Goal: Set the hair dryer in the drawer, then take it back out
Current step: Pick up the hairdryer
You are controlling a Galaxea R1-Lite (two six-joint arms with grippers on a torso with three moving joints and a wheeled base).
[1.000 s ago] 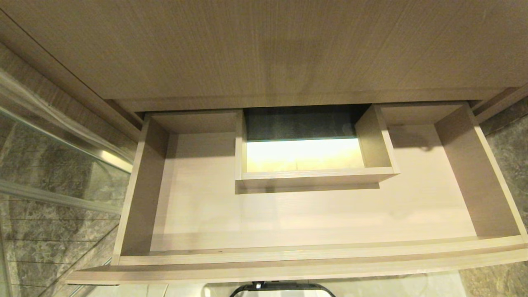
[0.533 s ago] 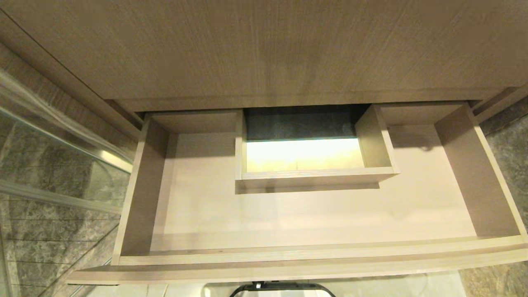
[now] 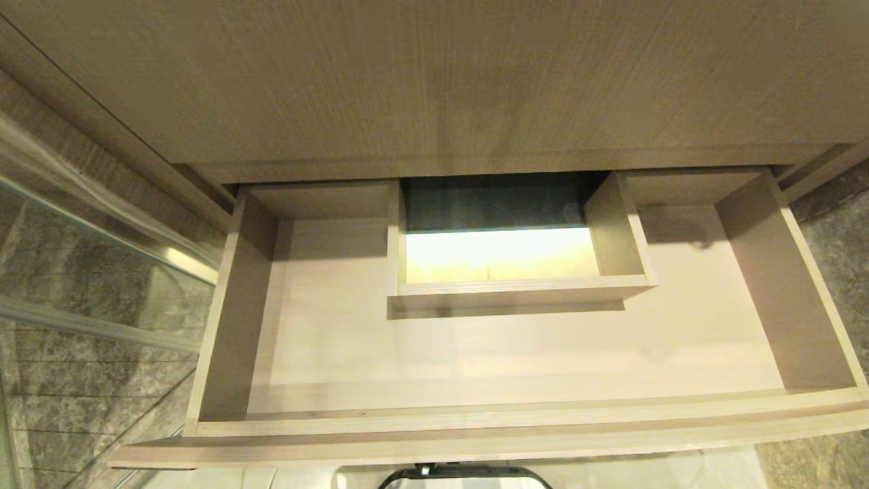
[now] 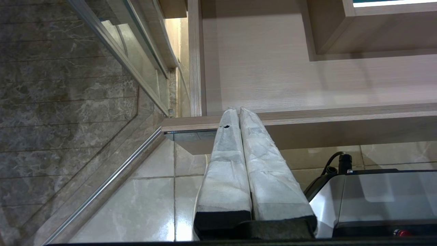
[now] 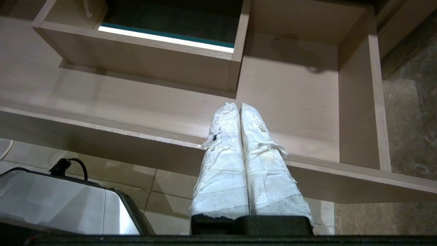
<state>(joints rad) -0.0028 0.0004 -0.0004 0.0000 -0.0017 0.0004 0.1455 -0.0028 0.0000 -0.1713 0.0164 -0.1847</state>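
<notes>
The wide light-wood drawer (image 3: 475,424) stands pulled out below me, with nothing lying on its floor. A boxed cutout (image 3: 516,288) sits at its back middle. The hair dryer is out of view in every frame. Neither arm shows in the head view. My left gripper (image 4: 238,109) is shut and empty, its white-wrapped tips in front of the drawer's front edge (image 4: 307,118) near its left corner. My right gripper (image 5: 238,105) is also shut and empty, held before the drawer's front edge (image 5: 102,126) toward its right half.
A taller wood panel (image 3: 434,81) rises above the drawer. A glass partition with a metal rail (image 3: 102,231) and dark marble stand to the left. Dark marble (image 3: 835,231) is on the right. My own base (image 3: 465,475) sits on pale floor tiles under the drawer front.
</notes>
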